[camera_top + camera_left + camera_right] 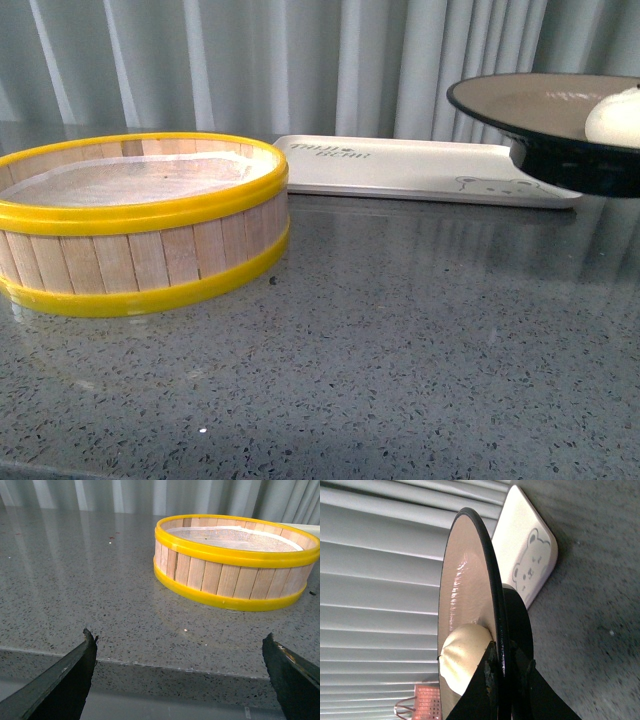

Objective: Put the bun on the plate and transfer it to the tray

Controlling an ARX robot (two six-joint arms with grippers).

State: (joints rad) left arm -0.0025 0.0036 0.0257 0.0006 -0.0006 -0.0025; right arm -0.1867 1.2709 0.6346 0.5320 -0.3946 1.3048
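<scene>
– where is the bun (615, 118) right now?
– on the plate (500, 100). my right gripper (504, 667) is clamped on the plate's rim and holds it in the air by the right end of the tray (400, 170). the left gripper (177, 635) hangs with jaws wide apart and empty, facing the basket (140, 215).
– how will it handle?
– i judge the plate stiff, glazed and heavy for an edge pinch, so it could tip. the bun looks soft and light and might slide. i'd keep the plate level.

Our left gripper (180, 680) hangs with its two dark fingers (65, 680) spread wide, gripping nothing. Our right gripper (504, 672) pinches the plate (465, 580) at its rim, one finger on each face.
</scene>
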